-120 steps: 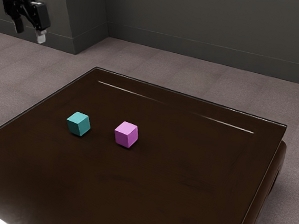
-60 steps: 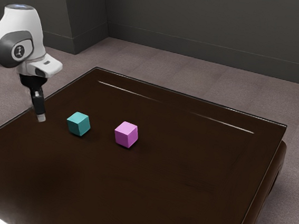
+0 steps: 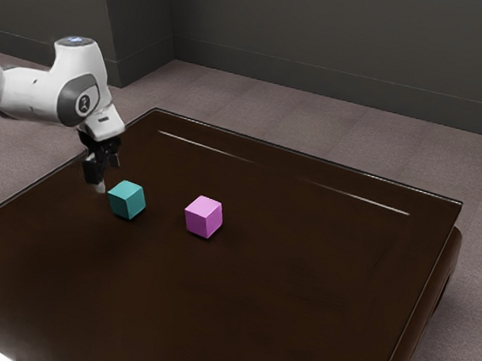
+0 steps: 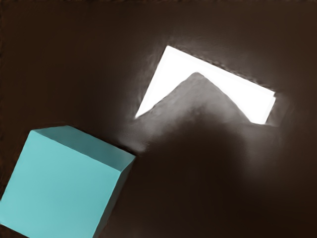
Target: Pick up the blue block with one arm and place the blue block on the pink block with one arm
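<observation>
Exterior view: the white arm (image 3: 40, 93) reaches in from the exterior view's left, its gripper (image 3: 97, 182) pointing down, low over the dark tabletop (image 3: 300, 280). It is just beside the blue block (image 3: 126, 199), on the side facing the tabletop's left edge. Whether the gripper is open or closed cannot be told. The blue block rests on the tabletop near that left edge. The pink block (image 3: 203, 216) stands apart from it, toward the tabletop's middle. Wrist view: the blue block (image 4: 64, 181) sits on the tabletop (image 4: 74, 59) beside a bright reflection (image 4: 163, 84).

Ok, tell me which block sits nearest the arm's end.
The blue block: it lies right beside the arm's lower end, while the pink block sits apart, farther toward the exterior view's right.
</observation>
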Robot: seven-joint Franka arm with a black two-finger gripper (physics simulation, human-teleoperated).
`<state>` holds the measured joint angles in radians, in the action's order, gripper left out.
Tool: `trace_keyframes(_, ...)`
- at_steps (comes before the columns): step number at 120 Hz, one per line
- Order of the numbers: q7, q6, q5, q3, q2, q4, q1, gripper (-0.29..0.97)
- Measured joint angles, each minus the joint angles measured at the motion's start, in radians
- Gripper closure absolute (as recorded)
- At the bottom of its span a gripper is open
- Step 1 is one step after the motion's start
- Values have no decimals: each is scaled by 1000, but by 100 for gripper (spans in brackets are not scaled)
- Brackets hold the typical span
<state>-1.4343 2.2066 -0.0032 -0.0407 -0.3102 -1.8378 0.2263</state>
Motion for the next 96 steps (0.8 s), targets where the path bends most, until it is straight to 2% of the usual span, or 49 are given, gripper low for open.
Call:
trace_keyframes(24, -124, 7, -9, 102, -114, 98, 103, 0)
trace_keyframes(41, -191, 11, 1, 206, -186, 160, 227, 0)
trace_keyframes(68, -268, 23, 25, 266, -279, 229, 268, 0)
trace_keyframes(96, -319, 46, 36, 272, -335, 237, 280, 0)
